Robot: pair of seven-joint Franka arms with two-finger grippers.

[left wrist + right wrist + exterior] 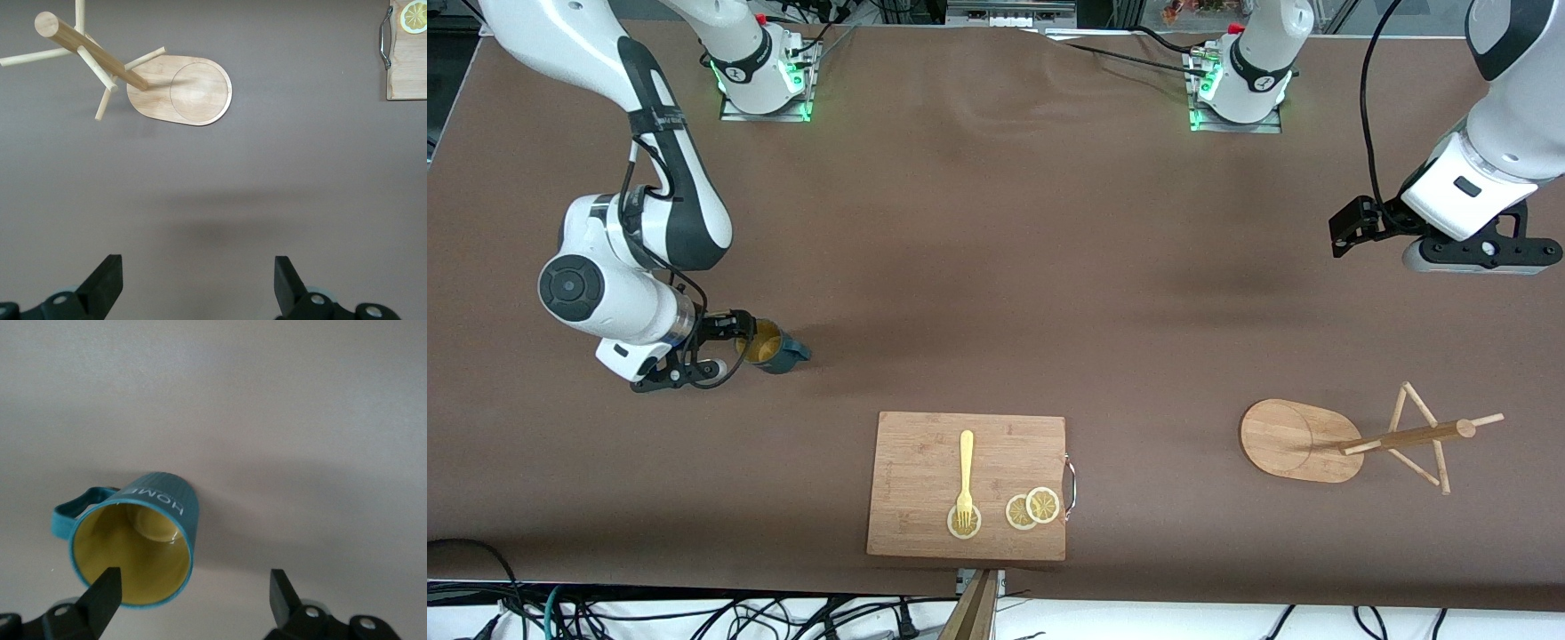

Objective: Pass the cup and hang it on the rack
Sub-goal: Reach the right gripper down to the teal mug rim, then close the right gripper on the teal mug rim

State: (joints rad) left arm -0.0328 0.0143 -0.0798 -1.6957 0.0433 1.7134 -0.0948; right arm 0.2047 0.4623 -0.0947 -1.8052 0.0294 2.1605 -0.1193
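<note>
Brown table (996,267), cup (769,347), rack (1352,440)

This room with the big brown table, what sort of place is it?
Probably a robotics lab: two robot arms bolted to the table, loose cables along its edge, and kitchen props, a cup and rack.

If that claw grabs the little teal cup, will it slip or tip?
The cup looks glazed and hard, so it may be a bit slippery, though its ribbed wall should help. It stands upright on the table, probably stable. The open right gripper has one finger above the open mouth, so a wall pinch seems likely to hold.
</note>
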